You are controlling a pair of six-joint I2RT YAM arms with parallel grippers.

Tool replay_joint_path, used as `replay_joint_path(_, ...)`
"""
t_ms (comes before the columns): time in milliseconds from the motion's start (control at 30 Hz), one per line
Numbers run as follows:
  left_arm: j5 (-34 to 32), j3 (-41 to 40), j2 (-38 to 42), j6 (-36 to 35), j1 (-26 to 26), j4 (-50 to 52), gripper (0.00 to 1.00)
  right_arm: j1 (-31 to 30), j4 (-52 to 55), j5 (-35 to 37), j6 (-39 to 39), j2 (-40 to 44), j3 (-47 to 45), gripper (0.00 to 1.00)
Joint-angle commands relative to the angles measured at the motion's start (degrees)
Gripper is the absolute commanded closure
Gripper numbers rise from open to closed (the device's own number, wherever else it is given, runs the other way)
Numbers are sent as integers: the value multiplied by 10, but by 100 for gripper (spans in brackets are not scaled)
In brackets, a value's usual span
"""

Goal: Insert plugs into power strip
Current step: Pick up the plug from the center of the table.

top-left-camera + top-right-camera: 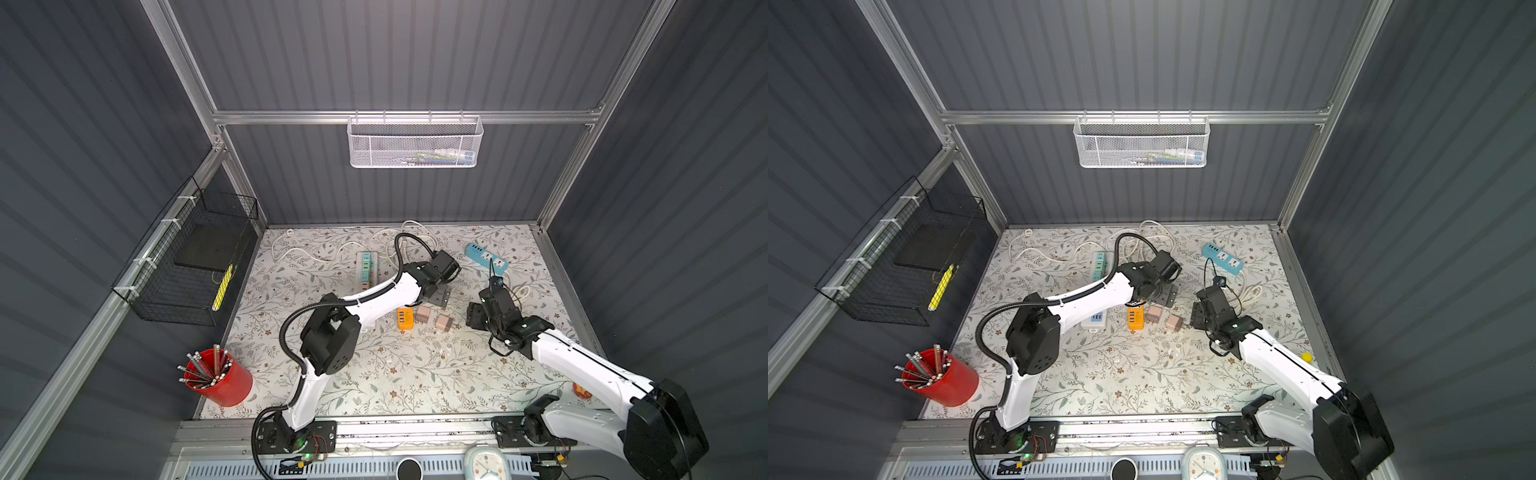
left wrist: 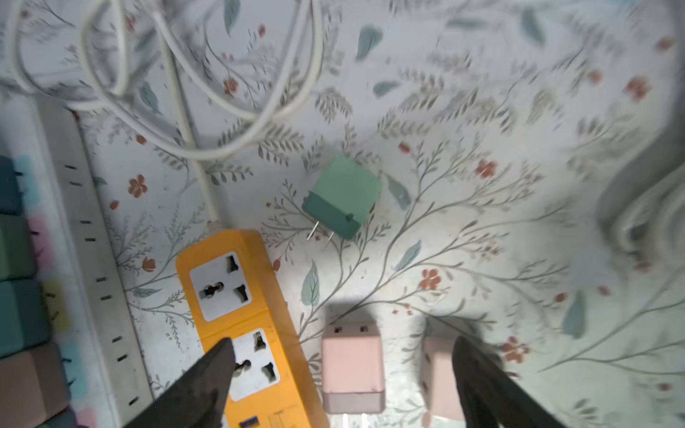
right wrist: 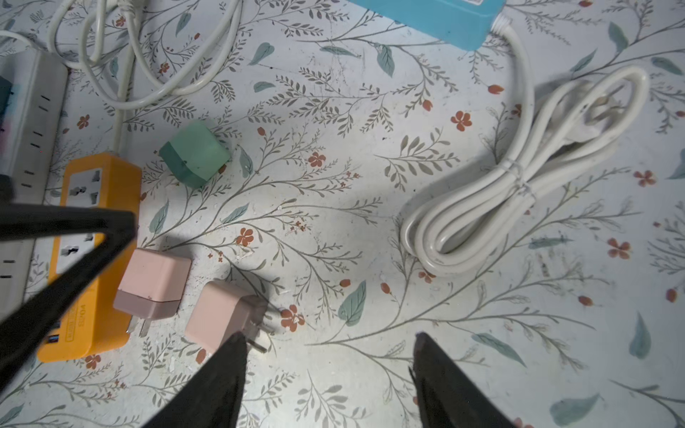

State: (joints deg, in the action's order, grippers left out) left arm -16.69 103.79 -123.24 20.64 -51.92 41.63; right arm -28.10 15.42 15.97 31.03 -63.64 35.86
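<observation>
The left tool [image 2: 343,342] hangs above the table [image 2: 500,229] with its fingers [image 2: 211,370] spread wide and nothing clamped between them. Below the gap lies the first pink plug [image 2: 352,367], on its side and clear of both fingers. The second pink plug [image 2: 437,374] lies just beside it, partly hidden behind one finger. The other finger overlaps the orange power strip [image 2: 237,296], which lies just beside the first pink plug. Ahead of the fingertips the green plug [image 2: 343,192] lies on its side on the table, prongs pointing toward the cable end of the orange power strip, touching nothing. Past the orange power strip lies the white power strip [image 2: 89,241], with a row of inserted plugs [image 2: 18,315] in teal, green and pink seated along it. The right tool [image 3: 330,336] hangs with its fingers apart and empty. In the right wrist view one fingertip [image 3: 233,355] overlaps the prongs of the second pink plug; contact cannot be determined. Farther out from the right tool lie a bundled white cable [image 3: 519,178] and a blue power strip [image 3: 444,18].
</observation>
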Motion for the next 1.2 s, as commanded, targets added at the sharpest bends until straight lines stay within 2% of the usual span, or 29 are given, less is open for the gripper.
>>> replay_joint_path(0, 59, 9, -16, -58, -10, 69, 11, 14, -23, -25, 3, 38, -21, 29)
replay_joint_path(233, 77, 11, -39, -54, -12, 66, 21, 27, -27, -76, 7, 37, -22, 31)
replay_joint_path(400, 42, 27, -63, -39, -12, 89, 30, 27, -29, -82, 13, 35, -25, 31)
replay_joint_path(567, 35, -4, -54, -28, -12, 80, 34, 27, -28, -80, 11, 44, -32, 32)
replay_joint_path(667, 40, -10, -54, -28, -13, 81, 41, 27, -28, -85, 11, 43, -33, 32)
replay_joint_path(767, 49, -19, -53, -30, -13, 65, 52, 27, -28, -86, 11, 42, -34, 32)
replay_joint_path(933, 52, -15, -47, -36, -14, 63, 62, 27, -19, -92, 7, 44, -25, 33)
replay_joint_path(1000, 59, -40, -17, -50, -17, 29, 67, 27, -12, -95, 2, 44, -19, 33)
replay_joint_path(1167, 97, -164, 97, -102, -23, -146, 72, 27, 9, -113, -7, 39, 6, 33)
